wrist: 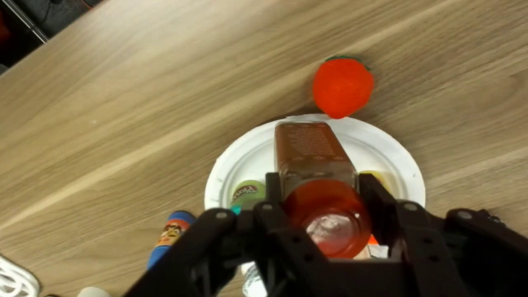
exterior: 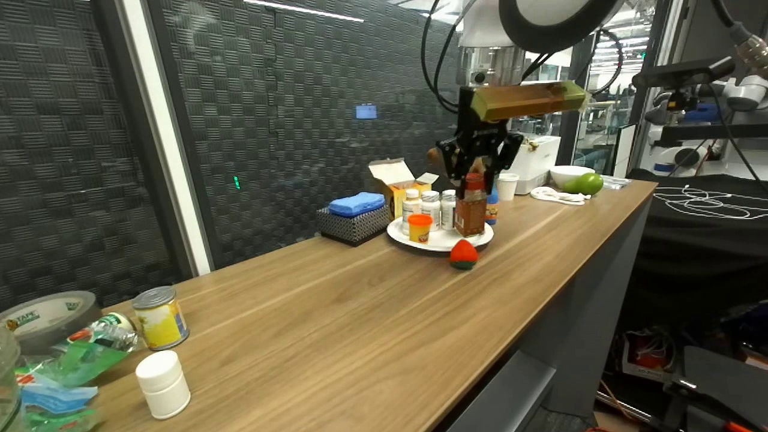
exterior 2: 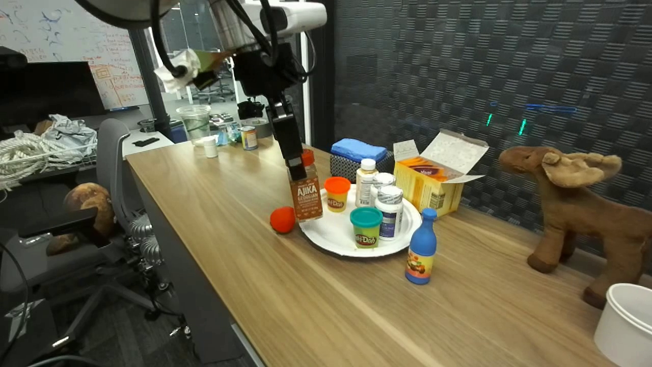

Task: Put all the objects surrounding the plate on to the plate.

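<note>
1. Wood-grained table: long, present in all three views.
2. Brown plush moose: stands on the table, nearly entire in an exterior view; elsewhere the moose shows as brown scraps behind the gripper.
3. White plate: round, shallow, on the table.
4. Black gripper: jaws partway apart, gripping the neck of a spice bottle. Wrist view shows a finger on each side; in an exterior view the near finger covers part of the cap.
5. Yellow box: flaps up, near the plate.
6. Spice bottle: red cap, slightly tilted, over the plate's edge; base contact cannot be told. "AJIKA" legible in an exterior view; wrist view gives the cap's top and small print.
7. Blue bottle: upright on the table, just beside the plate; in an exterior view the blue bottle is mostly hidden.
8. White bottles: three, upright on the plate.
9. Orange-lidded tub: on the plate, both exterior views. Teal-lidded tub: also on it, partly caught by the wrist view.
10. Red strawberry-shaped piece: on the table just beside the plate; green edge visible from the wrist.
</note>
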